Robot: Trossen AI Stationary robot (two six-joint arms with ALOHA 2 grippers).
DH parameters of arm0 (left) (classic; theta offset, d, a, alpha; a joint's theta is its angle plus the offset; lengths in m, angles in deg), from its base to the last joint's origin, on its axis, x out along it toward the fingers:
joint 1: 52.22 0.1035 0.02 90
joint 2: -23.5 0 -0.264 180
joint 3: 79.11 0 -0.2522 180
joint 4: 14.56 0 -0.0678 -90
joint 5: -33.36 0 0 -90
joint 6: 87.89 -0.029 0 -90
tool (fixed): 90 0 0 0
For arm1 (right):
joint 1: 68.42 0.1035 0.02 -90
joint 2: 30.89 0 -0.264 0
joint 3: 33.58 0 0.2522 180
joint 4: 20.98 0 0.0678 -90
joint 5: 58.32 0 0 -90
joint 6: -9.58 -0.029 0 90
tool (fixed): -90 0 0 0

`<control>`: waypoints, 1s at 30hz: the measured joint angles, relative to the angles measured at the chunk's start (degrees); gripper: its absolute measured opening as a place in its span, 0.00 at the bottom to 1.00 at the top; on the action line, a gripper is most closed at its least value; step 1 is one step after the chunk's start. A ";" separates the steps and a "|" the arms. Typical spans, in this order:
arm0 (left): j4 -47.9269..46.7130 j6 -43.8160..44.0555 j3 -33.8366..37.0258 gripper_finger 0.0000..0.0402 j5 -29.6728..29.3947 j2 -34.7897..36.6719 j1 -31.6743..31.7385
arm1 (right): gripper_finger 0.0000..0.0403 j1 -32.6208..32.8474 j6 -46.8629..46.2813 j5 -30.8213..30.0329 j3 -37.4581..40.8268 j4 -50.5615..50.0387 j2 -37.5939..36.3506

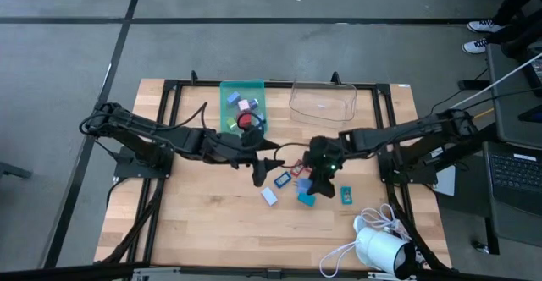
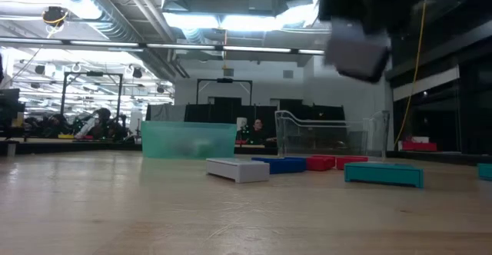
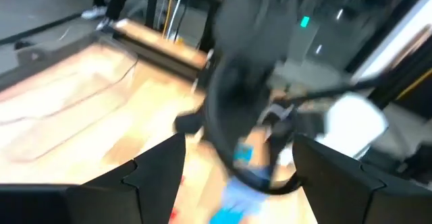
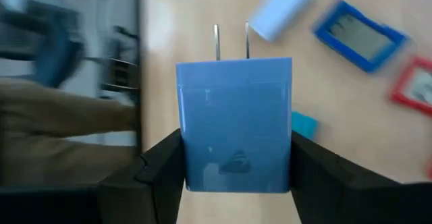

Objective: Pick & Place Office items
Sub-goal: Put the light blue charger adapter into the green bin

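Note:
My right gripper hangs over the middle of the table, shut on a light blue block with two metal prongs; in the low view the block is high above the wood. Below it lie small flat pieces: white, blue, red and two teal. My left gripper is open just left of them and touches nothing. The teal tray at the far side holds several more pieces. My right gripper pinches the blue block between its two fingers, one on each opposite side face. The fingers come from above, pointing down. The prongs point away from the wrist toward the table. The block is lifted clear of the table.
A clear plastic bin stands right of the teal tray at the far edge. A white device with a cable sits at the near right corner. Bare wood lies near the left front.

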 joint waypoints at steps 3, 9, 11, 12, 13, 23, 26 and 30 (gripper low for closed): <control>-3.80 -2.33 0.00 0.68 -0.68 0.00 0.02 | 0.52 -1.28 0.13 5.02 -3.45 -0.03 0.00; -3.20 -8.00 -0.01 0.68 -0.76 0.49 0.03 | 0.52 -2.84 -0.60 10.70 -7.09 -0.19 0.00; -3.49 -8.94 -0.04 0.68 -1.30 0.77 0.04 | 0.52 -3.08 -1.73 11.79 -7.44 -0.18 0.00; -3.86 -9.57 0.03 0.68 -1.57 1.26 0.04 | 0.52 -3.08 -1.98 11.98 -7.45 -0.27 0.00; -3.96 -10.19 0.04 0.68 -1.84 1.95 0.02 | 0.52 -3.07 -2.07 11.99 -7.49 -0.38 -0.02; -23.01 -11.30 -1.33 0.68 -9.20 14.90 0.00 | 0.52 -2.90 -1.63 11.33 -7.56 0.07 -0.09; -30.02 -9.17 -1.31 0.68 -9.54 15.71 0.01 | 0.52 -3.08 -1.90 11.27 -7.56 2.75 -0.09; -31.08 -12.61 -1.26 0.68 -9.12 11.19 -0.52 | 0.52 -3.62 -3.38 11.93 -7.56 7.79 -0.09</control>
